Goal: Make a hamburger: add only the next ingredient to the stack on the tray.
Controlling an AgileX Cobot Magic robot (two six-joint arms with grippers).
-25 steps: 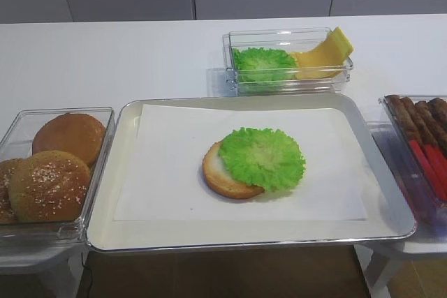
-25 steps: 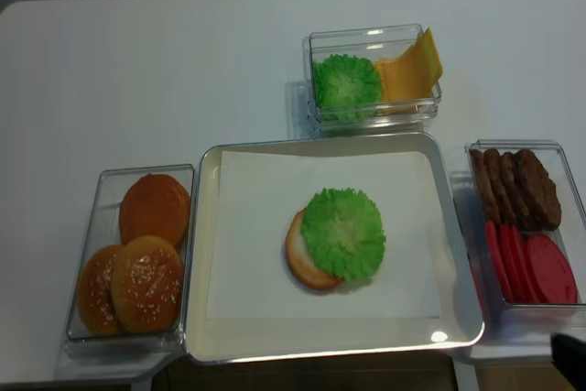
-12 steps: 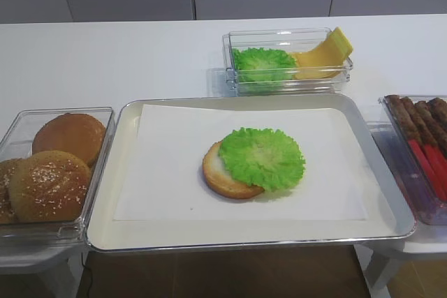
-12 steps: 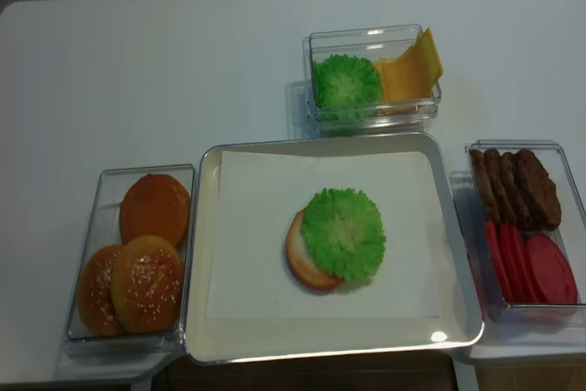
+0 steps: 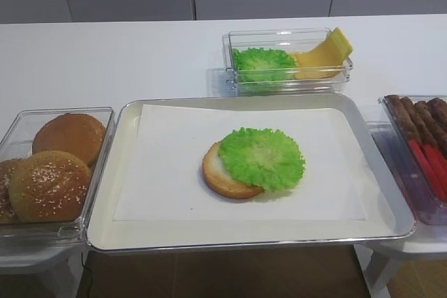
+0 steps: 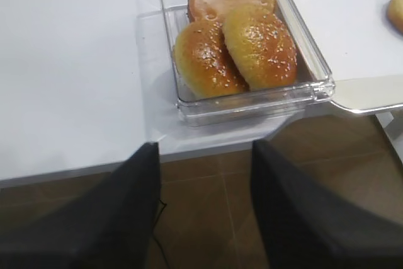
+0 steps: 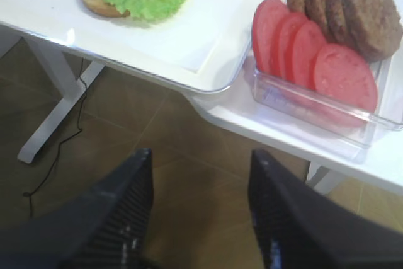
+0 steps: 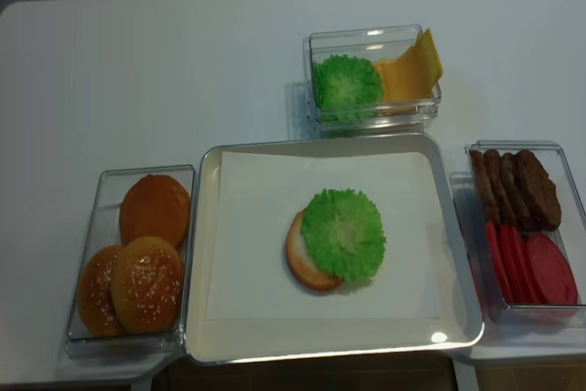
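The lettuce leaf (image 5: 262, 158) already lies on the bun bottom (image 5: 222, 176), shifted right, mid tray (image 5: 105, 193), far-left of the right claw (image 7: 200, 209), spread and empty, above table height, just past the near edge.

I can't read any text, label, brand, number or sign in any view I have. The tray (image 5: 105, 172), its white paper liner (image 5: 174, 165) and the clear plastic boxes (image 8: 371, 43) all show plain, unmarked surfaces from here.
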